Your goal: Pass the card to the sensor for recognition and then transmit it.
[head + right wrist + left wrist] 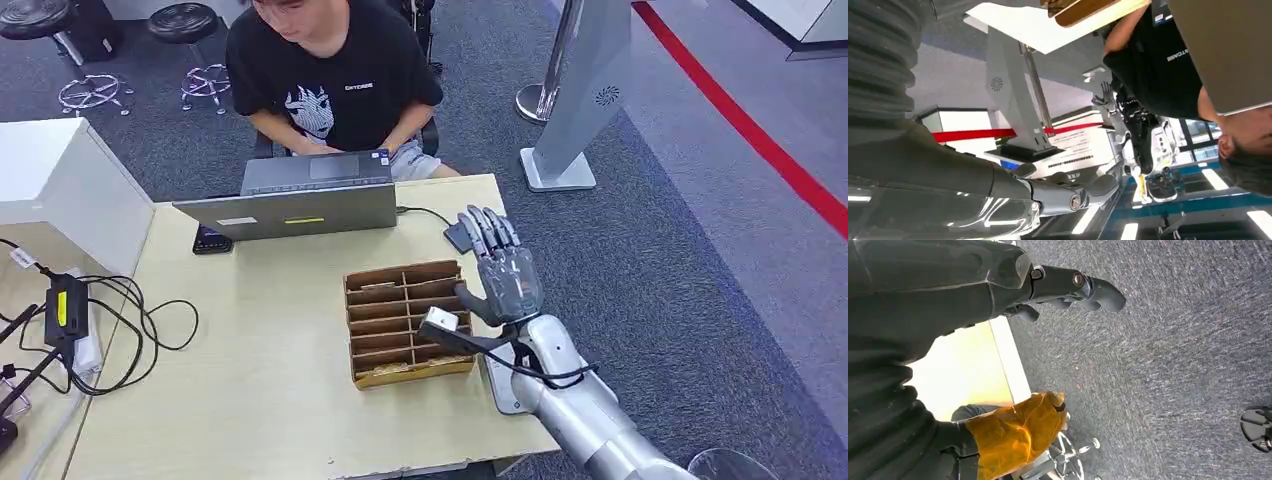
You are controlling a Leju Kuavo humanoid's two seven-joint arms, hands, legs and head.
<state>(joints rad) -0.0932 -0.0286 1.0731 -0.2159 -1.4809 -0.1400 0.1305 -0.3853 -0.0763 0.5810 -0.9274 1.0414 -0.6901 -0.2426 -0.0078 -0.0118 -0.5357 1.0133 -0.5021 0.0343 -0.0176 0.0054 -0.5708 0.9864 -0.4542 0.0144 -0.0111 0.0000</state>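
Card slots [405, 320] sit just beside right hand [505, 270] — fingers [487, 232] outstretched, empty.

A small dark sensor [458, 236] lies flat on the table's far edge, cabled.

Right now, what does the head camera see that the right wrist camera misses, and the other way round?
Only the head view takes in the tangled black cables and the dark card reader. Only the right wrist view catches a second robot standing farther off. Both share the right hand with its fingers apart, the person, the laptop and the red floor stripe.
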